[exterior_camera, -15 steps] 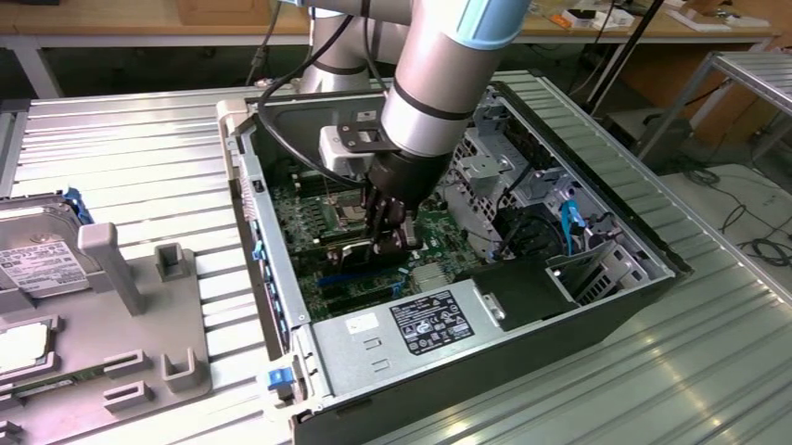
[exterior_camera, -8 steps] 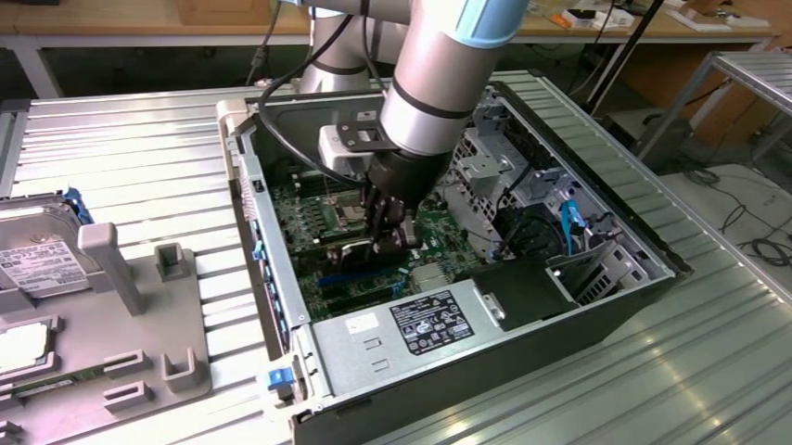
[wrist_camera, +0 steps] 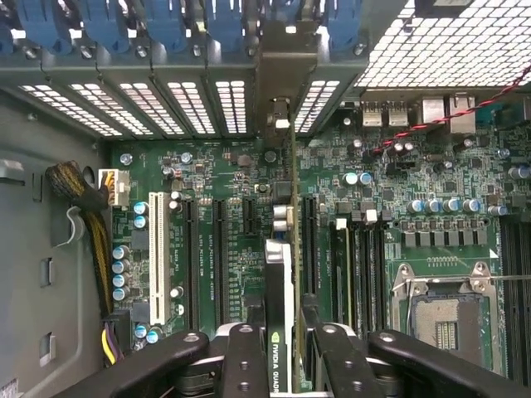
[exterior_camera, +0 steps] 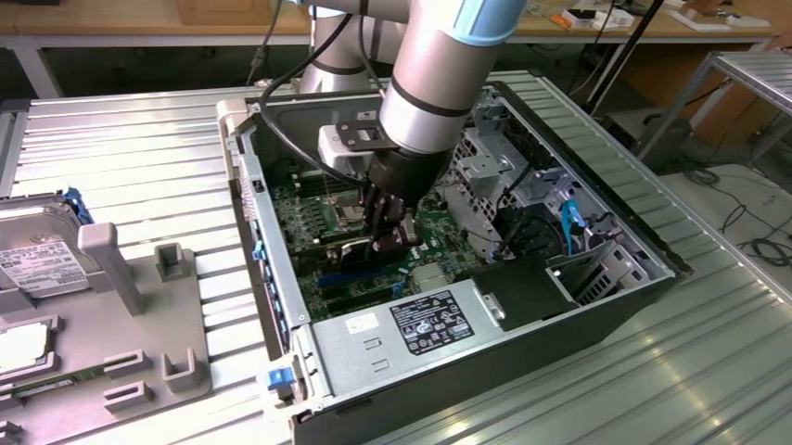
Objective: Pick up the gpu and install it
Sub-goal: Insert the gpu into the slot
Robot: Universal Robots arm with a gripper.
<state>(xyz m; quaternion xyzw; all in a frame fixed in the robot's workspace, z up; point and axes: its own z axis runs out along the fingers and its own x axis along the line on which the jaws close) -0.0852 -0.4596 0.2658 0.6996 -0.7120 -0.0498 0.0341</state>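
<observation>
The gpu (wrist_camera: 280, 315) is held edge-down, clamped in the hand (wrist_camera: 279, 365), just above the motherboard (wrist_camera: 224, 249) inside the open computer case (exterior_camera: 619, 306). If it is lowered off the slot line, the connector could be jammed or bent.

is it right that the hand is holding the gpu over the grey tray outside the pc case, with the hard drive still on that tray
Not quite. The hand holds the gpu inside the open pc case, edge-on above the motherboard slots, as the wrist view shows. The hard drive does sit on the grey tray outside.
</observation>
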